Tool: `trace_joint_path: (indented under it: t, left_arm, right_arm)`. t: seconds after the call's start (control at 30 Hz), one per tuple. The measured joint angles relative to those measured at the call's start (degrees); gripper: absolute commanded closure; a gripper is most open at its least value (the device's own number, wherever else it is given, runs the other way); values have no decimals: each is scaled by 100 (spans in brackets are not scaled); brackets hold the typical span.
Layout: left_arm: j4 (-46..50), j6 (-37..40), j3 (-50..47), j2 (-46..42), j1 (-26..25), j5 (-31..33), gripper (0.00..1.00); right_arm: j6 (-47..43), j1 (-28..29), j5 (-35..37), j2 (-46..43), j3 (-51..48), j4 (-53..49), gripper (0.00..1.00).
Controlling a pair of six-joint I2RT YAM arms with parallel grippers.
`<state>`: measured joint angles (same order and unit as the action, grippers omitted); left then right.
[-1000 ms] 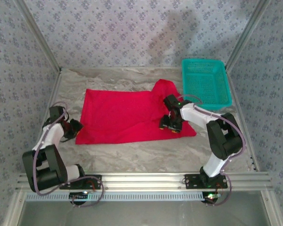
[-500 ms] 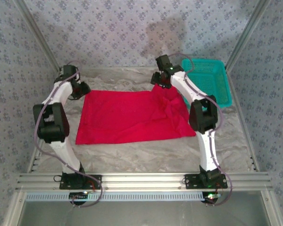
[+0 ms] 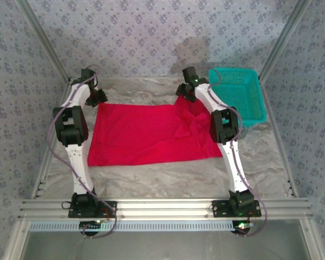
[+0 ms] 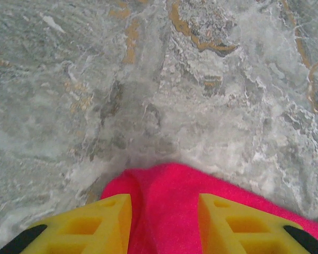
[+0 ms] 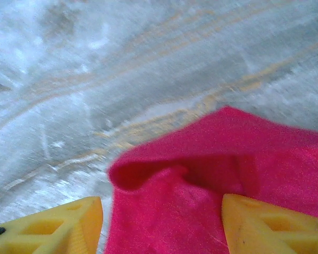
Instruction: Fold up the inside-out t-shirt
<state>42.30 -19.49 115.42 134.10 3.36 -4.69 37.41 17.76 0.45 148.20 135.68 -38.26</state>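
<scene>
The red t-shirt (image 3: pixel 151 132) lies spread flat across the middle of the marble table, bunched at its far right corner. My left gripper (image 3: pixel 97 98) is stretched out to the shirt's far left corner. In the left wrist view that corner (image 4: pixel 169 196) lies between the gripper's (image 4: pixel 163 211) yellow fingers (image 4: pixel 108 222), which stand apart and open. My right gripper (image 3: pixel 182 90) reaches the far right corner. There a raised fold of red cloth (image 5: pixel 201 174) sits between the gripper's (image 5: pixel 161 217) widely spread fingers (image 5: pixel 69 225), open.
A teal mesh basket (image 3: pixel 231 69) stands at the back right, just right of the right arm. Patterned walls and a metal frame close in the table on three sides. Bare marble (image 3: pixel 151 179) runs in front of the shirt.
Both arms have swung from the shirt's near edge out to its far corners. In the last half second the left gripper went a little further back; the right one barely moved.
</scene>
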Motion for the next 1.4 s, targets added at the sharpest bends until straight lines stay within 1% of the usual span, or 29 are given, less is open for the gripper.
trace_joint_path:
  t: [0.07, 0.2, 0.27, 0.3, 0.33, 0.4, 0.47, 0.53, 0.6, 0.67, 0.77, 0.9, 1.0, 1.17, 1.27, 1.4]
  left_arm:
    - [28, 0, 114, 118, 0, -33, 65]
    - [127, 42, 365, 402, 0, -44, 68]
    - [186, 79, 485, 522, 0, -39, 74]
    - [216, 101, 538, 568, 0, -39, 79]
    - [258, 129, 588, 595, 0, -39, 83]
    - [341, 162, 695, 627, 2, -39, 91]
    - [420, 203, 844, 671, 0, -39, 95]
    - [492, 223, 953, 682, 11, -50, 98]
    - [579, 214, 1067, 682, 33, -173, 100]
    - [595, 184, 1163, 682, 111, -459, 100]
    - [487, -52, 1193, 682, 365, -1193, 100]
    - [-52, -560, 890, 654, 905, -2299, 100]
    - [-345, -802, 691, 651, 1209, -2835, 100]
    - [-708, -1137, 682, 660, 1259, -3731, 100]
    - [-785, -1344, 951, 782, 1222, -4284, 100]
    - [-741, -1292, 1250, 841, 1217, -4559, 100]
  right_arm:
    - [70, -2, -85, 55, 94, 227, 35]
    - [166, -7, -175, 299, 483, 494, 35]
    - [234, -26, -210, 444, 649, 605, 36]
    - [273, -42, -236, 511, 706, 667, 37]
    - [323, -55, -251, 568, 739, 713, 39]
    - [422, -98, -286, 682, 750, 791, 51]
    - [520, -142, -306, 765, 752, 833, 64]
    - [579, -184, -326, 807, 798, 866, 83]
    - [623, -219, -330, 839, 927, 852, 99]
    - [636, -245, -332, 839, 1025, 831, 100]
    - [614, -271, -330, 778, 1067, 813, 100]
    - [581, -302, -337, 369, 625, 815, 100]
    - [566, -328, -463, 17, 439, 813, 100]
    - [520, -365, -660, -398, 437, 828, 100]
    - [479, -376, -721, -546, 409, 826, 100]
    - [391, -387, -837, -710, 166, 815, 100]
